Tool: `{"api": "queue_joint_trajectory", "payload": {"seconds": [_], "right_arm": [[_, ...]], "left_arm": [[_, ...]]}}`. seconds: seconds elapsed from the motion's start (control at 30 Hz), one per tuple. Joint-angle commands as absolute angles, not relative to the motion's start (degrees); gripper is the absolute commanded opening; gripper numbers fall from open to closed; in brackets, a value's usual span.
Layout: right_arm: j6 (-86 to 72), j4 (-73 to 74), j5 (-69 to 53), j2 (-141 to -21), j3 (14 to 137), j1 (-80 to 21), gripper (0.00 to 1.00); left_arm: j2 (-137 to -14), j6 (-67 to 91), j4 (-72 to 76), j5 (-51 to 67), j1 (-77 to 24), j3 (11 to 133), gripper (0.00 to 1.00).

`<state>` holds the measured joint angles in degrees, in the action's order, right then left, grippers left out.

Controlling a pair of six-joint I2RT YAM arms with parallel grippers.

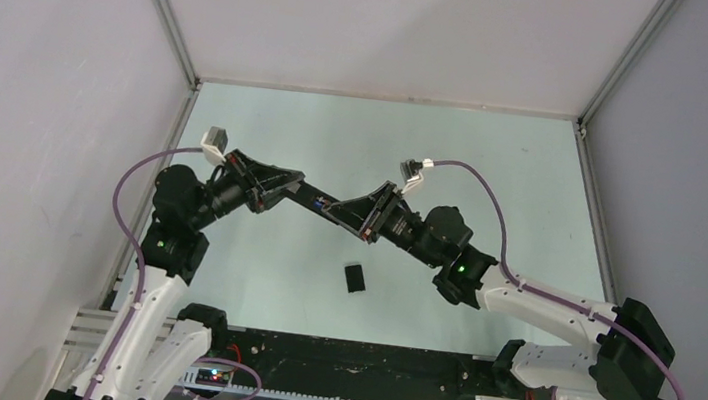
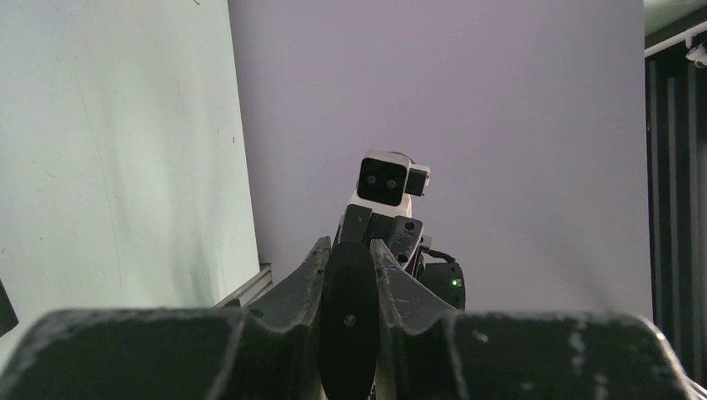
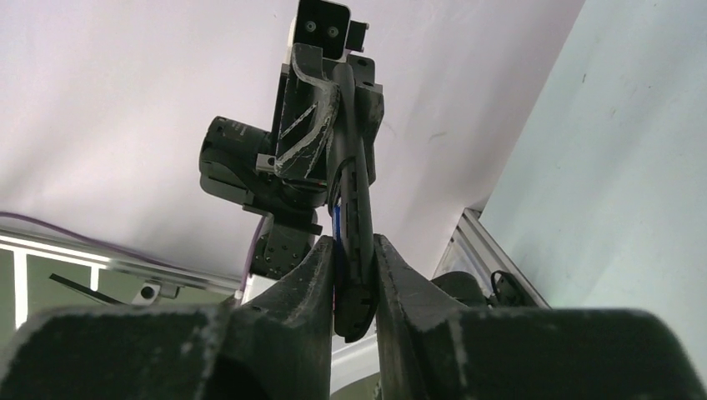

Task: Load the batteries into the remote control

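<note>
High over the middle of the surface [image 1: 494, 176], left pincer [image 1: 293, 190] and right pincer [image 1: 337, 211] each pinch one end of the remote control [image 1: 317, 200], seemingly bracing it so the blue battery [image 3: 336, 223] showing in its recess cannot slip out, cover plate [image 1: 353, 277] loose below.

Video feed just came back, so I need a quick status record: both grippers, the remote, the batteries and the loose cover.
left gripper: shut on one end of the remote control
right gripper: shut on the opposite end
remote control: spans between the two grippers, apparently lifted off the table
batteries: a blue battery shows against the remote in the right wrist view; the second one is not visible
cover plate: lies loose on the table, nearer the arm bases, apart from both grippers
</note>
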<state>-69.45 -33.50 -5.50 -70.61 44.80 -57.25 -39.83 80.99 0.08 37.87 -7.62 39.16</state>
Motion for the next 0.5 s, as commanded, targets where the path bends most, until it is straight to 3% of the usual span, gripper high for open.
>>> {"api": "queue_joint_trajectory", "payload": {"seconds": [0.0,0.13,0.23,0.27,0.33,0.37,0.43,0.47], "right_arm": [[-70.8,-36.8,-6.7,-70.9,45.3,-57.3,0.18],[-71.7,-37.3,-7.1,-71.3,45.3,-57.1,0.00],[-72.5,-37.8,-7.5,-71.5,45.3,-56.9,0.00],[-72.6,-37.9,-7.5,-71.5,45.3,-56.9,0.05],[-72.5,-37.8,-7.4,-71.2,45.3,-57.0,0.33],[-72.3,-37.5,-7.1,-70.9,45.3,-57.0,0.55],[-70.8,-36.5,-6.2,-69.8,45.3,-57.2,0.76],[-69.6,-36.0,-5.9,-69.3,45.3,-57.2,0.81]], "left_arm": [[-39.5,80.1,2.0,36.8,-7.8,41.1,0.00],[-39.3,79.7,2.0,36.8,-7.7,41.0,0.00],[-39.3,79.4,2.0,36.9,-7.8,41.0,0.00],[-39.3,79.2,2.1,37.0,-7.8,41.0,0.00],[-39.3,78.6,2.1,36.9,-7.7,41.1,0.00],[-39.3,78.5,2.1,36.9,-7.7,41.2,0.00],[-39.4,78.0,2.1,36.7,-7.7,41.4,0.00],[-39.4,77.6,2.2,36.6,-7.7,41.4,0.00]]}}
